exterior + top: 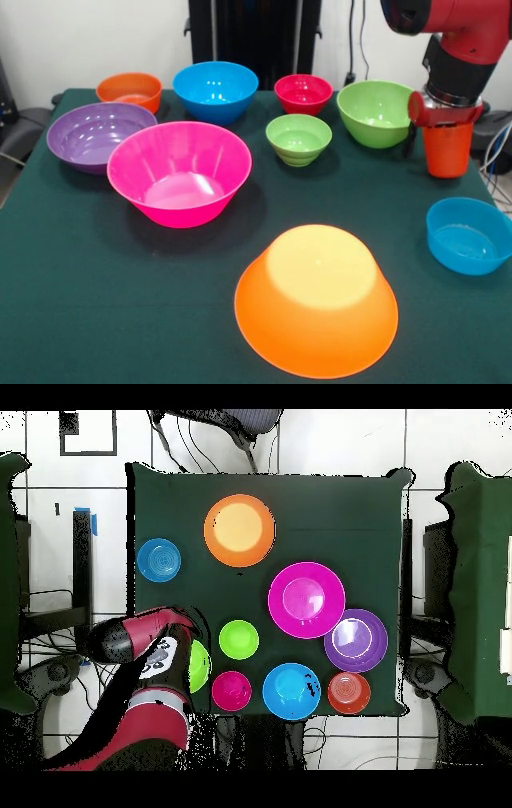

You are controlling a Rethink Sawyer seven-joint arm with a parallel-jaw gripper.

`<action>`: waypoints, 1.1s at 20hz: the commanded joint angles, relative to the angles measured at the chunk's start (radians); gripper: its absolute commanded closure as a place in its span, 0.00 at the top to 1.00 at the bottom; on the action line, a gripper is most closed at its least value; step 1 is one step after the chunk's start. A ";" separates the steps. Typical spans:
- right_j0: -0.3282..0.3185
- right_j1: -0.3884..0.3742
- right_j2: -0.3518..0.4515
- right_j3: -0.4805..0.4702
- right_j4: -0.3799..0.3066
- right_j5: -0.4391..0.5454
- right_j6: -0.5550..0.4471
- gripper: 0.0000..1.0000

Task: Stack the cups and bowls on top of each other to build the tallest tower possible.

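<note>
The gripper [445, 120] sits right down over the orange-red cup [447, 150], at the table's edge just beside the large green bowl [374, 112]. Its red hood covers the cup's rim, so the fingers are hidden and I cannot tell whether they have closed on it. The cup's foot looks to be at or just above the cloth; hard to call.

And there's the landmark: the big orange bowl [317, 298], rim down, flat bottom up, a ready-made base. From it, the small blue bowl [468, 234] lies off to one side, between it and the cup. The pink bowl [179, 172] is on its other side, the small green bowl [298, 138] lies beyond it, and the purple bowl [98, 134], the larger blue bowl [215, 90], the red bowl [303, 93] and the small orange bowl [130, 90] lie farther off.

That cup should be light, stiff and glossy, so slippery. Its taper invites sliding; a pinch across the rim wall looks safest to me.
</note>
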 commanded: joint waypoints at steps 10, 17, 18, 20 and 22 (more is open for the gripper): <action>-0.032 -0.018 0.082 -0.004 0.043 0.019 0.132 0.00; -0.058 -0.044 0.096 0.034 0.047 -0.010 0.118 0.00; -0.059 -0.045 0.096 0.036 0.046 -0.014 0.119 0.00; -0.063 -0.048 0.103 0.041 0.044 -0.023 0.117 0.00; -0.065 -0.052 0.107 0.044 0.043 -0.022 0.115 0.00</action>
